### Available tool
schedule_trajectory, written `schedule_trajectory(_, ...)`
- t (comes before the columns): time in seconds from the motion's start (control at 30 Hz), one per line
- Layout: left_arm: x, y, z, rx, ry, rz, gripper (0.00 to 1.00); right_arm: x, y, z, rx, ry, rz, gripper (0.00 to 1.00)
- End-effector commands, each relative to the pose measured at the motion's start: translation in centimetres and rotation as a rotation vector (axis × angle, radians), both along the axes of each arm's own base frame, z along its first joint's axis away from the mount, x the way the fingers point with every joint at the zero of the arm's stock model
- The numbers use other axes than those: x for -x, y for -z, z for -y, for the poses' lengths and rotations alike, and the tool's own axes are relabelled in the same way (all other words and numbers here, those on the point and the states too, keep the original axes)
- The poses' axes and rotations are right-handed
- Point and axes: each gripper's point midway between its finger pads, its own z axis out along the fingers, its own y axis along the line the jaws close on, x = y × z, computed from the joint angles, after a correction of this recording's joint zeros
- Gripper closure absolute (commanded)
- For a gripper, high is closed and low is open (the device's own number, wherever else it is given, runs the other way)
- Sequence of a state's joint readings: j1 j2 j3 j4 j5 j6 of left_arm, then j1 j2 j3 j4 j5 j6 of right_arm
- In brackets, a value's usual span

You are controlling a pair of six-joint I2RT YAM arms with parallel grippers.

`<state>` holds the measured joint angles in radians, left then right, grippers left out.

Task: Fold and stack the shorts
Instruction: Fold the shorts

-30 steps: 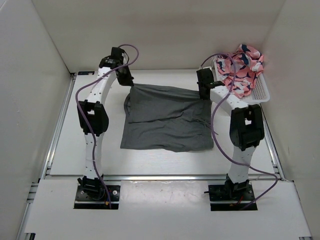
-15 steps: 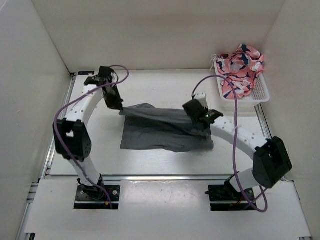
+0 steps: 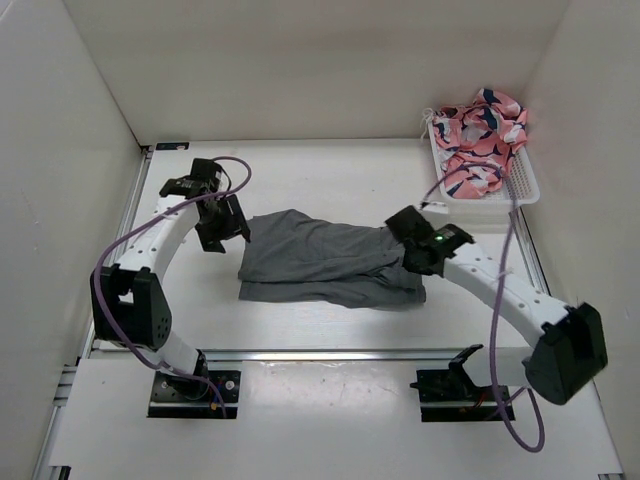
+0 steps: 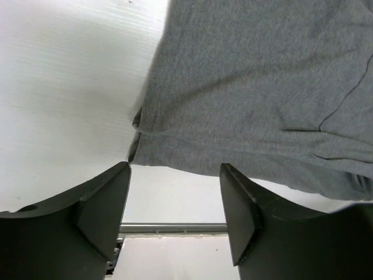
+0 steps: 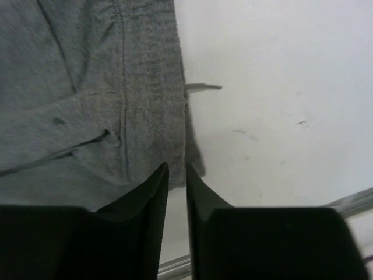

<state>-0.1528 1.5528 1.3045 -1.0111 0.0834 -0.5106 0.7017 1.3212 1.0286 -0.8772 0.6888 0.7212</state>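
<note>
The grey shorts [image 3: 320, 260] lie folded over in a long band across the middle of the table. My left gripper [image 3: 225, 228] hovers just off their left end, open wide; in the left wrist view the shorts [image 4: 262, 87] lie beyond the left gripper [image 4: 175, 195], and only bare table shows between its fingers. My right gripper [image 3: 418, 252] sits over their right end. In the right wrist view the right gripper [image 5: 176, 175] is open by a narrow slit, with nothing pinched in it, and the shorts [image 5: 87, 87] lie flat just past the tips.
A white basket [image 3: 525, 190] holding pink patterned cloth [image 3: 485, 130] stands at the back right corner. White walls close in the left, back and right sides. A metal rail [image 3: 320, 353] runs along the table's near edge.
Both arms drew the far edge of the shorts toward the near side, folding them over. Both grippers then let go: the left opened wide, the right a little.
</note>
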Motion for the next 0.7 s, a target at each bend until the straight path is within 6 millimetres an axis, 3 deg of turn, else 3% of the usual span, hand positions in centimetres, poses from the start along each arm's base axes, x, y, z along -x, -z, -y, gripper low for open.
schedule_trajectory(0.0,-1.5,-0.2,-0.1,-0.029,-0.02,0.033,0.23,0.7,-0.1,-0.2,-0.304,0.117,-0.039,0.79)
schedule_trajectory(0.07,-1.6,1.0,-0.3,-0.042,-0.036,0.004,0.14,1.2,-0.9,-1.5,-0.5,0.103,-0.06,0.5)
schedule_trajectory(0.17,-0.7,4.0,-0.2,-0.058,-0.051,-0.072,0.08,0.7,-0.8,0.7,-0.649,0.222,-0.103,0.35)
schedule_trajectory(0.2,-0.8,4.6,-0.2,-0.058,-0.051,-0.072,0.08,0.8,-1.0,0.4,-0.694,0.204,-0.124,0.32)
schedule_trajectory(0.27,-0.2,6.2,-0.3,-0.062,-0.06,-0.109,0.1,-0.7,-0.8,1.5,-0.711,0.228,-0.103,0.31)
schedule_trajectory(0.4,-0.1,6.6,-0.1,-0.055,-0.058,-0.119,0.16,-4.1,-0.6,3.3,-0.77,0.216,-0.06,0.31)
schedule_trajectory(0.5,-0.4,6.4,-0.1,-0.056,-0.049,-0.109,0.18,-6.5,1.0,3.8,-0.798,0.203,-0.097,0.32)
schedule_trajectory(0.67,-1.0,5.9,-0.2,-0.06,-0.052,-0.088,0.19,-9.0,1.9,2.6,-0.841,0.127,-0.104,0.44)
